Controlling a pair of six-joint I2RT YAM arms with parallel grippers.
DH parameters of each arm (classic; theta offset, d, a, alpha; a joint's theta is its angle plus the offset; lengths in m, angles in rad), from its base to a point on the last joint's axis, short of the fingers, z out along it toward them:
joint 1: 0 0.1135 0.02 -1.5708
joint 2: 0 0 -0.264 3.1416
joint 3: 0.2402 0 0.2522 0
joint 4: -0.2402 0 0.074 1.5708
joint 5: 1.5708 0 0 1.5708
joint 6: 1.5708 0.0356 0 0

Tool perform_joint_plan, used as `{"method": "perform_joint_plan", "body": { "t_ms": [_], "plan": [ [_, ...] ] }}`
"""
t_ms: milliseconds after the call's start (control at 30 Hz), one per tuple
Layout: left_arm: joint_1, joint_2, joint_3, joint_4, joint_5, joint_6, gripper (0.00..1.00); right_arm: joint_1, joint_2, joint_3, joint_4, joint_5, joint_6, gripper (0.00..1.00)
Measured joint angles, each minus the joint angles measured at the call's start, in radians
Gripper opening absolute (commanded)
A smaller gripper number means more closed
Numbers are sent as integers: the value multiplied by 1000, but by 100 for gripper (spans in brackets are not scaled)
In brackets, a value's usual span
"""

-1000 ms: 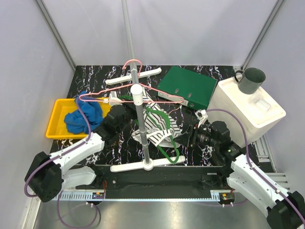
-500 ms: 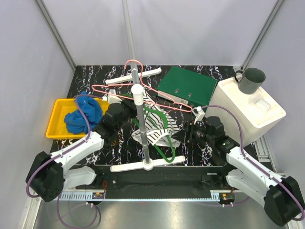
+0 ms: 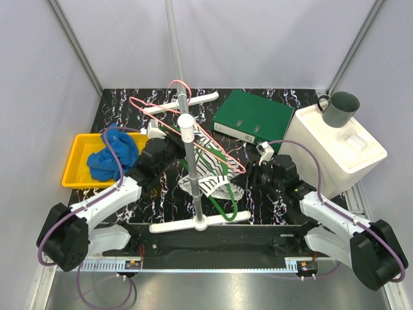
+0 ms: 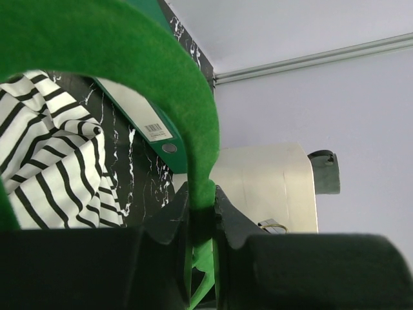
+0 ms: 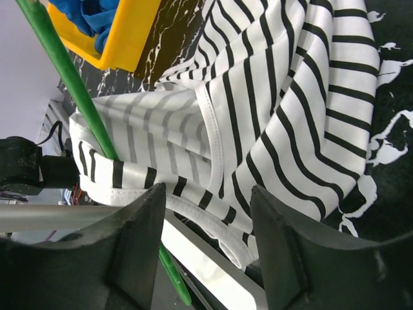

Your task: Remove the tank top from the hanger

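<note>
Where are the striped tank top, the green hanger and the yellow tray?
tank top [image 5: 290, 97], right wrist view, striped fabric.
green hanger [image 4: 161, 58], left wrist view, curved bar.
yellow tray [image 3: 76, 158], top external view, bare left part.

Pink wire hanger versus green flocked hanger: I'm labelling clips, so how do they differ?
The pink wire hanger is thin and bare; the green flocked hanger is thicker and carries the black-and-white striped tank top. The left hand is clamped on the green flocked hanger; the pink one's hook sits high on the white rack. Both hang askew.
</note>
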Motion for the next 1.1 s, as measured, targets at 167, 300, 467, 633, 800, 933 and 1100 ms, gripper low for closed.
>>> {"method": "perform_joint_plan", "body": {
  "t_ms": [167, 300, 467, 633, 800, 933, 1100],
  "plan": [
    [4, 18, 6, 17, 19, -6, 0, 0, 20, -16, 62, -30, 14, 47],
    [14, 20, 6, 31, 26, -14, 0, 0, 26, -21, 86, -38, 17, 36],
    [21, 20, 6, 46, 31, -19, 0, 0, 48, -28, 110, -50, 19, 11],
    [30, 20, 6, 53, 38, -18, 0, 0, 45, -39, 115, -50, 24, 0],
    [54, 21, 6, 51, 38, -5, 0, 0, -31, -50, 94, -46, 35, 0],
    [87, 26, 7, 48, 32, 18, 0, 0, -176, -61, 18, -11, 48, 0],
    [150, 43, 29, 48, 25, 35, 0, 0, -383, -125, -70, 33, 119, 0]
  ]
}}
